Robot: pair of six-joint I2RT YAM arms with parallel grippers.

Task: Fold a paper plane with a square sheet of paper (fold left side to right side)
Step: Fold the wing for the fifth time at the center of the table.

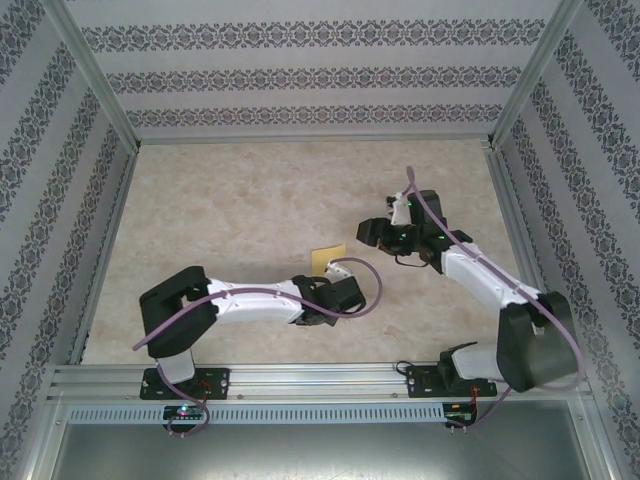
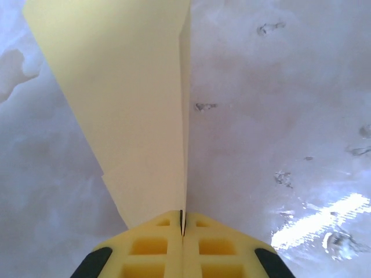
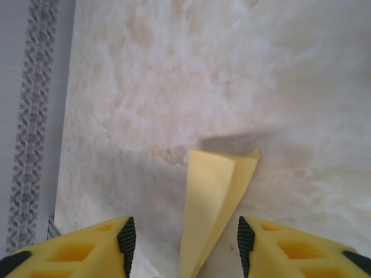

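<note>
The yellow-orange paper is thin and matt, smooth and unprinted apart from one sharp crease. The left gripper has fingers of matt yellow moulded plastic with recessed pockets and black trim. The right gripper looks the same. The counter is a smooth beige marbled surface, and in the left wrist view a glossy glare lies on it at four o'clock. The left arm and right arm wear white semi-gloss shells with black parts. At six o'clock in the top view the frame rail is brushed bare metal. The walls look matt, like printed wallpaper.
</note>
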